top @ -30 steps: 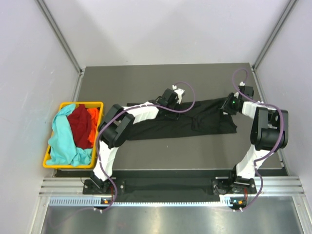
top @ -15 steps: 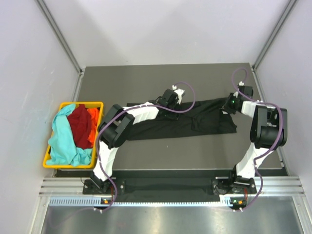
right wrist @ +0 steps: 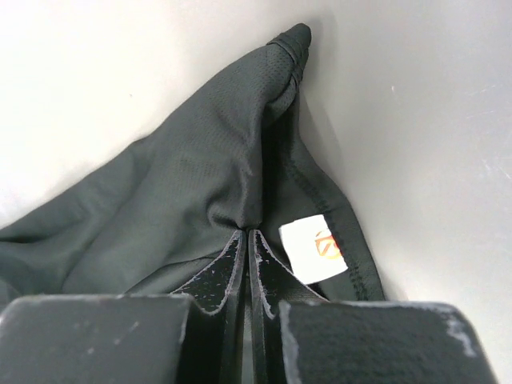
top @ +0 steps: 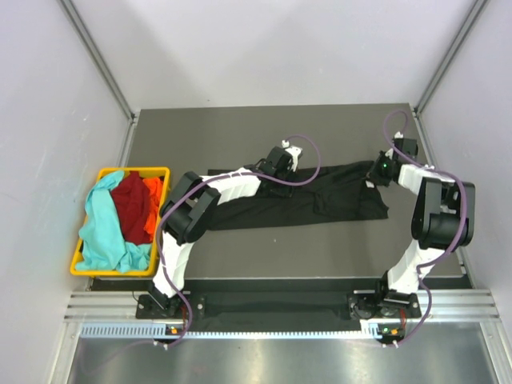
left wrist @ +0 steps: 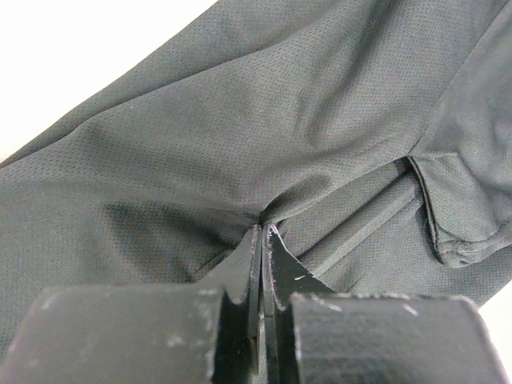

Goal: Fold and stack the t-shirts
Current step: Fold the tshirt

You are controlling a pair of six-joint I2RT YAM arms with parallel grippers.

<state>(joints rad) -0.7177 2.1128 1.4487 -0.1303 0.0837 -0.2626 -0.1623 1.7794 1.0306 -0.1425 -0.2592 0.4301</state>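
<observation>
Newly closed, the right gripper (right wrist: 246, 234) pinches the black mesh-cloth t-shirt (top: 296, 202) at its right end, beside a small white neck label (right wrist: 312, 248). Stretched left-right across the dark grey flat table (top: 240, 132), the shirt is clamped mid-length by the left gripper (left wrist: 262, 232).

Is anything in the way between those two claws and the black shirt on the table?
Nothing visible. Both are pinched shut on the black shirt: the left gripper on a fold near its middle, the right gripper on cloth beside the white label.
</observation>
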